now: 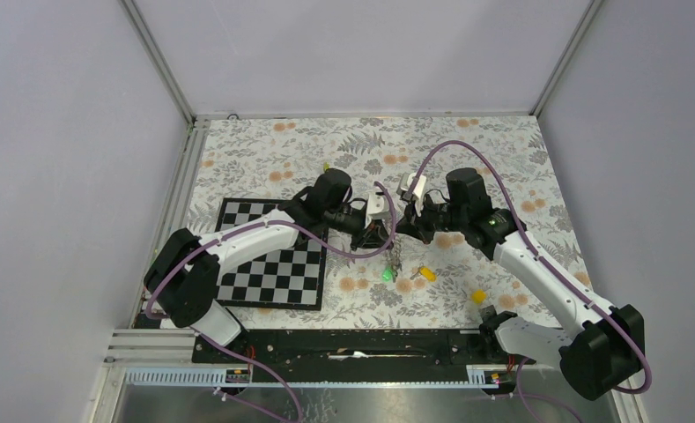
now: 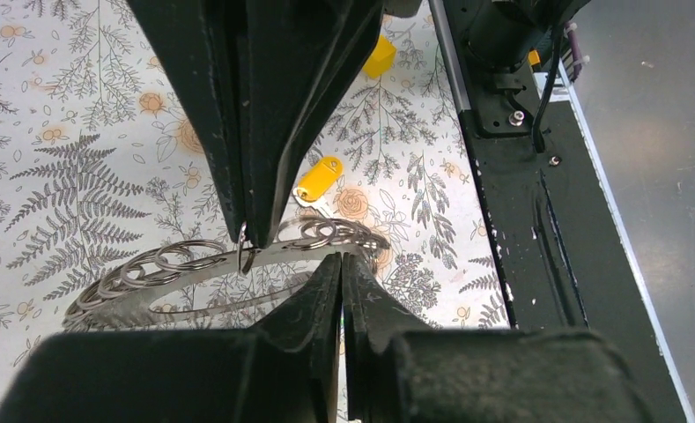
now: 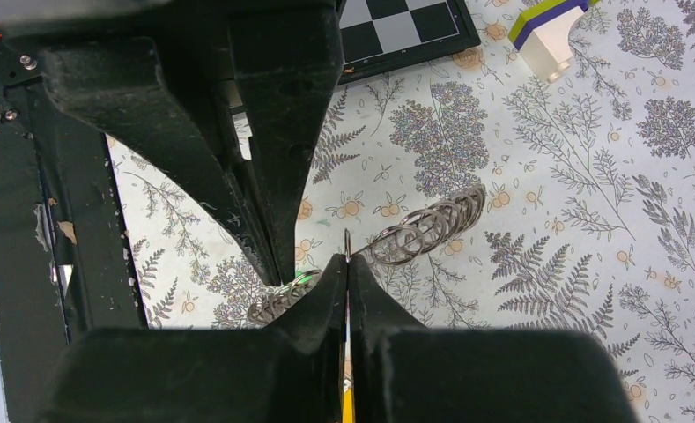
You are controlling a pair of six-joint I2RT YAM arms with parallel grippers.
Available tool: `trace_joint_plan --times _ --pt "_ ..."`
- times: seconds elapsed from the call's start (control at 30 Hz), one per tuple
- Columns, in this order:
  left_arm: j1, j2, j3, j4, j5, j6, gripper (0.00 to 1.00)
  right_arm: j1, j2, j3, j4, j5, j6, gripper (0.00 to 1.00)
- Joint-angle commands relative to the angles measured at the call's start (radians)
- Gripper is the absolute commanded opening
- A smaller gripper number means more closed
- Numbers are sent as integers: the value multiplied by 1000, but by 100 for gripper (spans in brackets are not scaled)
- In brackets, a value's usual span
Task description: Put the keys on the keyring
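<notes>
Grey keyring [image 2: 181,258] lies 9-to-3 across your pinching left fingers [image 2: 313,304]; right fingers [image 2: 264,159], at 11 o'clock, clamp a small ring [image 2: 246,249].

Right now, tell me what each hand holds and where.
Left hand: the keyring, pinched at its rim. Right hand: a thin ring against that rim, possibly a key's.

Flat on the left of a fern-and-flower patterned worktop [image 1: 502,167]: a black-and-white chessboard [image 1: 273,264]. Apart from its corner: a white block topped green and purple [image 3: 550,31].
</notes>
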Motion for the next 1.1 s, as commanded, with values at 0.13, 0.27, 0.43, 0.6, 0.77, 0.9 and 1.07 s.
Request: trace_joint_plan --times 0.13,0.27,0.43,0.6,0.77,0.9,1.07 --pt "21 10 1 108 30 -124 0 -13 -33 5 50 -16 -2 0" --pt "25 11 -10 113 46 -132 0 -16 -34 4 50 -14 -1 0" --pt "30 -10 -15 55 58 -56 12 -24 -37 1 51 -8 3 0" --pt "31 -54 -25 -23 10 58 37 -32 -31 0 69 4 42 0" --pt "30 -79 -34 -6 -16 25 59 -34 -3 10 95 37 113 0" --pt "27 -63 -29 65 -23 -116 63 -34 19 12 109 58 145 0" --pt "18 -17 -4 89 -49 -200 59 -34 21 8 119 70 149 0"
